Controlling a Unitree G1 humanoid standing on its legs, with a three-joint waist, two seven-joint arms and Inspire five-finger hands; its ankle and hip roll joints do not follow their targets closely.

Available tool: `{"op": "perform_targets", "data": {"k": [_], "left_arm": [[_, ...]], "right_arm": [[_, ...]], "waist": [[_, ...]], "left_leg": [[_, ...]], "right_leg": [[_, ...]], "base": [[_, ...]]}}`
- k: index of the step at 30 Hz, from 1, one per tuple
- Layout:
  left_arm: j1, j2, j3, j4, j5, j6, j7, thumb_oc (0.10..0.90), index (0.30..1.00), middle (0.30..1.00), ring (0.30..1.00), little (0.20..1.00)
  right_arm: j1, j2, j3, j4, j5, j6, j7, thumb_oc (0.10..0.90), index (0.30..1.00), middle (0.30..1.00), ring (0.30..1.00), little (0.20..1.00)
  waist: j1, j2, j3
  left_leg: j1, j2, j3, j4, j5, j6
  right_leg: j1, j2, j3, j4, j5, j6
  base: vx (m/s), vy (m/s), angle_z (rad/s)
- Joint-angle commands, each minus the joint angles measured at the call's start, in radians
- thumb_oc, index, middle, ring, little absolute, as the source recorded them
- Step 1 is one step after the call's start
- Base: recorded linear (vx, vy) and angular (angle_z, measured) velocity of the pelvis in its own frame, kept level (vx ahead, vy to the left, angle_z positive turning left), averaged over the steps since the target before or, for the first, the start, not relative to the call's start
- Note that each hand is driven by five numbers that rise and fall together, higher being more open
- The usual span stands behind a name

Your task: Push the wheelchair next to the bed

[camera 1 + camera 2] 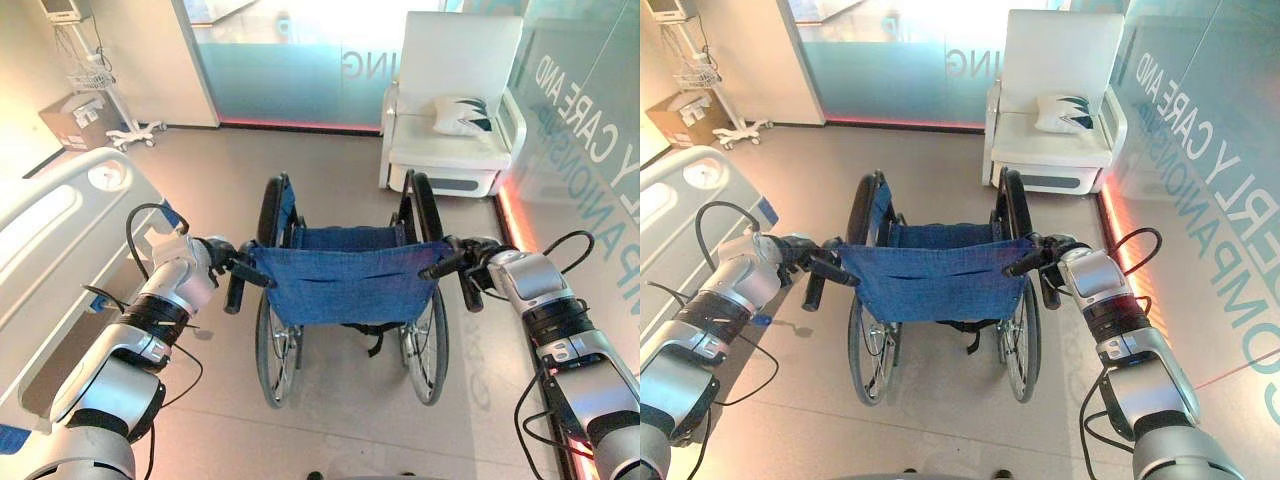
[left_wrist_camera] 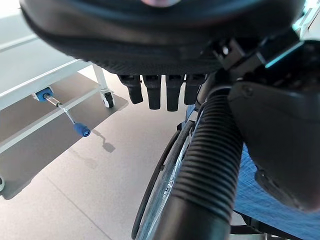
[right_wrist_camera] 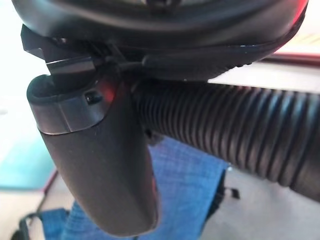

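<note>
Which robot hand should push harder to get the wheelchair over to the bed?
Probably the right robot hand. The bed is on the robot's left, so extra push on the right would swing the wheelchair leftward. The left robot hand also grips its handle.

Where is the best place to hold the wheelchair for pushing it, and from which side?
Probably by the two ribbed black push handles behind the blue backrest, approached from the rear. They stick back toward the robot at hand height, and the left hand and right hand are already at them.
</note>
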Motion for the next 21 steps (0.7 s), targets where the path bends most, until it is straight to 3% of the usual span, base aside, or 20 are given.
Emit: {"op": "perform_targets", "data": {"k": [1,9,15,16,17,18,20,21], "left_arm": [[0.066,0.068,-0.024,0.196,0.111,0.051,0.017,0.8,0.9,0.9,0.9,0.9],[0.038,0.035,-0.049,0.247,0.145,0.026,-0.018,0.8,0.9,0.9,0.9,0.9],[0.036,0.013,-0.064,0.264,0.159,0.017,-0.037,0.8,0.9,0.9,0.9,0.9],[0.036,0.004,-0.067,0.266,0.171,0.015,-0.044,0.695,0.742,0.742,0.742,0.742],[0.035,0.004,-0.068,0.266,0.172,0.015,-0.044,0.656,0.684,0.684,0.684,0.684],[0.033,-0.001,-0.072,0.268,0.18,0.011,-0.051,0.587,0.58,0.58,0.58,0.58],[0.029,-0.01,-0.081,0.279,0.19,-0.006,-0.032,0.4,0.3,0.3,0.3,0.3],[0.029,-0.011,-0.082,0.279,0.191,-0.008,-0.031,0.4,0.3,0.3,0.3,0.3]], "right_arm": [[0.149,-0.116,0.107,0.338,-0.213,0.064,0.182,0.8,0.9,0.9,0.9,0.9],[0.07,-0.092,0.178,0.414,-0.371,-0.008,0.31,0.8,0.9,0.9,0.9,0.9],[0.039,-0.073,0.218,0.398,-0.524,-0.026,0.401,0.8,0.9,0.9,0.9,0.9],[0.029,-0.064,0.23,0.39,-0.552,-0.022,0.425,0.8,0.9,0.9,0.9,0.9],[0.028,-0.063,0.23,0.389,-0.556,-0.021,0.428,0.8,0.9,0.9,0.9,0.9],[0.021,-0.058,0.239,0.385,-0.574,-0.023,0.445,0.8,0.9,0.9,0.9,0.9],[0.01,-0.046,0.252,0.385,-0.602,-0.03,0.471,0.8,0.9,0.9,0.9,0.9],[0.008,-0.045,0.254,0.384,-0.604,-0.03,0.475,0.8,0.9,0.9,0.9,0.9]], "waist": [[0.025,-0.005,0.072],[0.036,-0.008,0.071],[0.038,-0.007,0.069],[0.038,-0.006,0.068],[0.038,-0.006,0.068],[0.039,-0.007,0.068],[0.041,-0.008,0.068],[0.041,-0.008,0.068]], "left_leg": [[0.002,-0.058,0.007,0.065,-0.098,0.018],[-0.003,-0.059,0.003,0.07,-0.097,0.016],[-0.004,-0.06,-0.001,0.071,-0.096,0.016],[-0.004,-0.061,-0.003,0.071,-0.096,0.016],[-0.003,-0.061,-0.003,0.071,-0.096,0.016],[-0.003,-0.061,-0.003,0.072,-0.096,0.017],[-0.003,-0.061,-0.005,0.073,-0.097,0.017],[-0.003,-0.061,-0.005,0.073,-0.097,0.017]], "right_leg": [[-0.026,0.031,0.005,0.051,0.011,-0.015],[-0.025,0.03,0.001,0.051,0.01,-0.018],[-0.025,0.03,0.003,0.052,0.008,-0.02],[-0.024,0.03,0.005,0.053,0.007,-0.021],[-0.024,0.03,0.005,0.052,0.007,-0.021],[-0.023,0.029,0.005,0.053,0.006,-0.022],[-0.022,0.029,0.006,0.054,0.006,-0.022],[-0.022,0.029,0.006,0.054,0.006,-0.022]], "base": [[0.0,0.0,0.0],[0.0,0.0,0.0],[0.0,0.0,0.0],[0.0,0.0,0.0],[0.0,0.0,0.0],[0.0,0.0,0.0],[0.0,0.0,0.0],[0.0,0.0,0.0]]}}
